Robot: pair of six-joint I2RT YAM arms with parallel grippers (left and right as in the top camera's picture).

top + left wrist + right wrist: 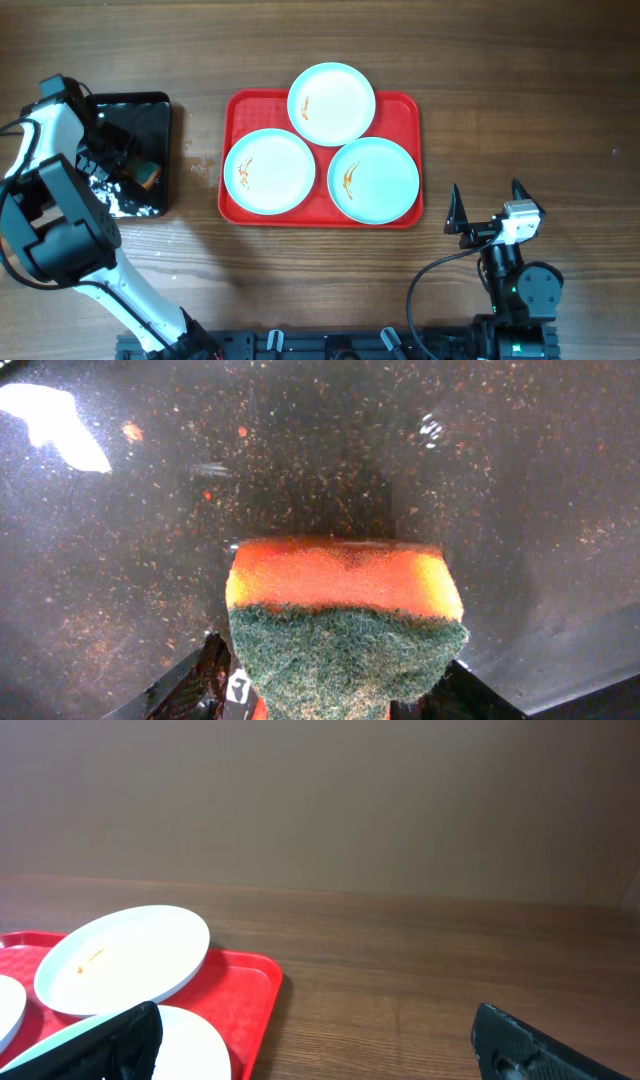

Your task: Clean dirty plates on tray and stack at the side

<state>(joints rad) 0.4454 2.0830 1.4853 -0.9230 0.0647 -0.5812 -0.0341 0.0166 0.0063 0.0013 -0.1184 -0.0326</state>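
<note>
Tray: red, centre of frame, on tabletop.
Plates: three, each with orange smears, clustered close together in the tray.
Left gripper: left of frame, over black tray, pinching sponge, which is orange with a green scourer.
Right gripper: lower right, spread, holding nothing.
</note>
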